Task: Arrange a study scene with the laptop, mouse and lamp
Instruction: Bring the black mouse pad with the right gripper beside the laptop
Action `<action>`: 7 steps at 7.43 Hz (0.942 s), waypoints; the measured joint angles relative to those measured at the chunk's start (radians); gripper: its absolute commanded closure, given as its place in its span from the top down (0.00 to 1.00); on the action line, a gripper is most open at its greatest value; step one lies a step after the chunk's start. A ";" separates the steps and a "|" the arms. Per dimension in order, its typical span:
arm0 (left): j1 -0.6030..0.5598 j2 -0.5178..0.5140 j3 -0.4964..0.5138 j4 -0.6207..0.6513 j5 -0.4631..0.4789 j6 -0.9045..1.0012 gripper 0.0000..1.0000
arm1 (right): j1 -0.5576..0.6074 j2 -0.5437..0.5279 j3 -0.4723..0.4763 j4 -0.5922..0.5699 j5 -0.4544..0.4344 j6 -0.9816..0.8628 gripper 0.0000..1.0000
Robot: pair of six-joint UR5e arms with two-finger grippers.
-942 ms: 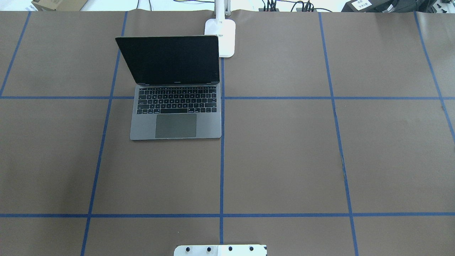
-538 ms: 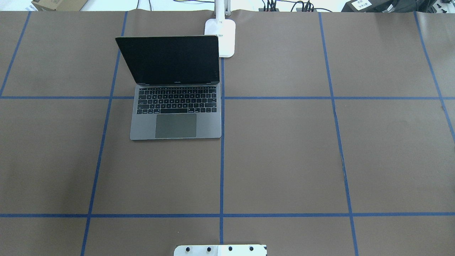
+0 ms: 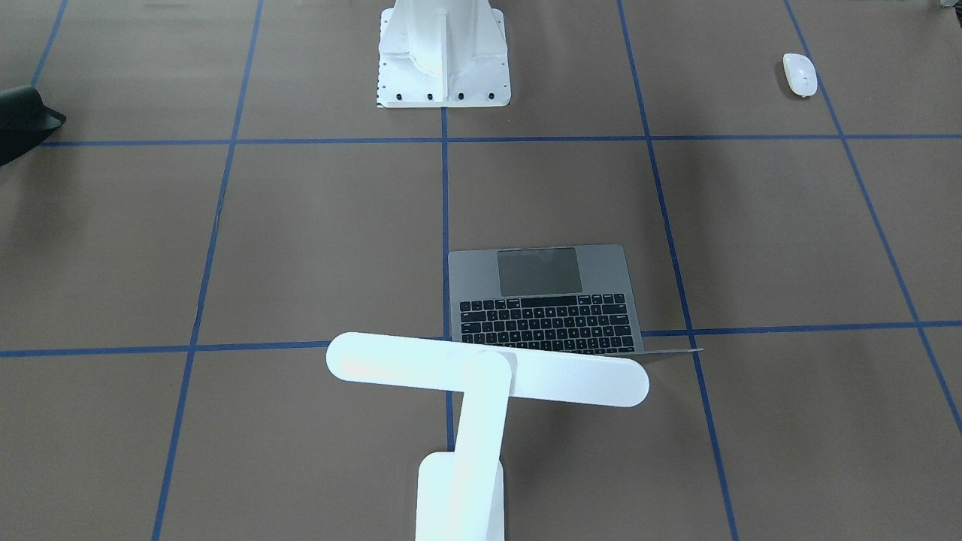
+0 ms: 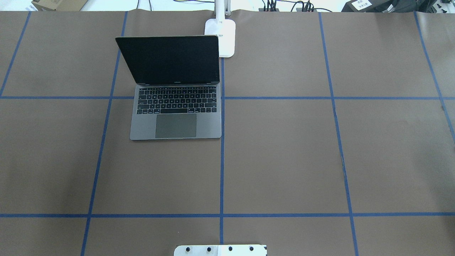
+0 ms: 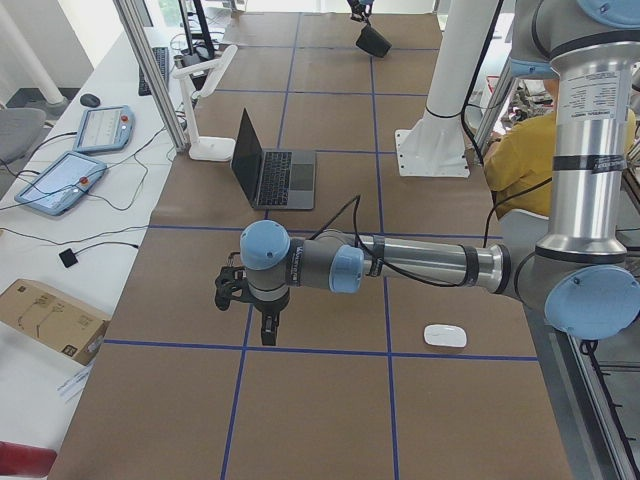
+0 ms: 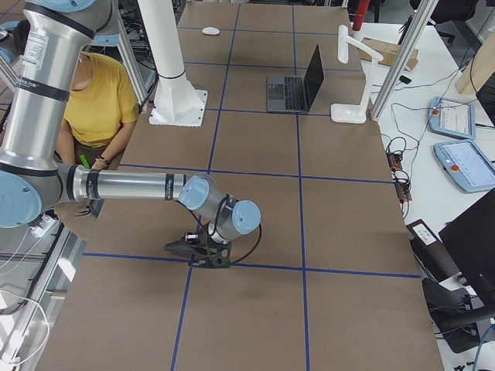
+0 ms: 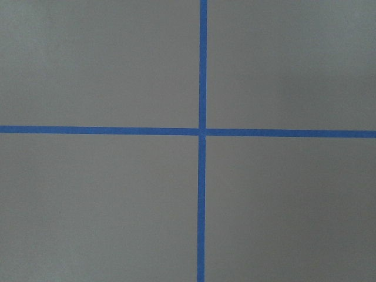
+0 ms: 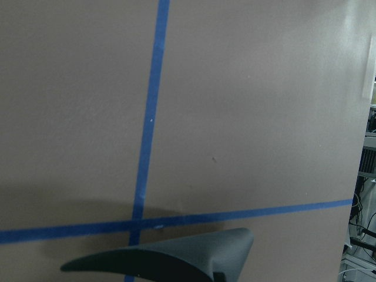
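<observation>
table (image 4: 284, 160): brown sheet gridded with blue tape; carries everything we list below.
laptop (image 4: 176, 106): open, screen dark, on the far half, its right edge along the centre tape line.
lamp (image 3: 488, 372): base just behind the laptop's right rear corner; bar head reaches across above the lid.
left gripper (image 5: 268, 335): hangs pointing down over a tape crossing, apart from the mouse; we cannot tell whether it is released or clenched.
right gripper (image 6: 193, 251): low over the table on the opposite side, shut on a dark flat thing, which shows at the wrist camera.
mouse (image 3: 800, 74): lies on the robot's left, near its edge, well apart from the laptop.
step in hand: we judge moving the dark flat thing with the right gripper. for the mouse we advise descending squarely, pinching its narrow sides low since the shell looks slippery, and setting it beside the laptop.
</observation>
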 measured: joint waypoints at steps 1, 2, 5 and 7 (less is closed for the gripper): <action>0.000 0.000 0.000 0.001 0.000 0.000 1.00 | 0.000 0.050 0.019 -0.008 0.007 0.007 0.00; 0.000 0.000 0.001 0.001 0.000 0.000 1.00 | 0.000 0.116 0.023 -0.010 0.017 0.017 0.00; 0.000 0.014 0.002 0.002 -0.001 0.000 1.00 | 0.000 0.331 0.021 -0.006 0.024 0.173 0.00; 0.000 0.029 0.001 0.001 -0.005 0.000 1.00 | -0.006 0.458 0.022 0.001 0.025 0.272 0.00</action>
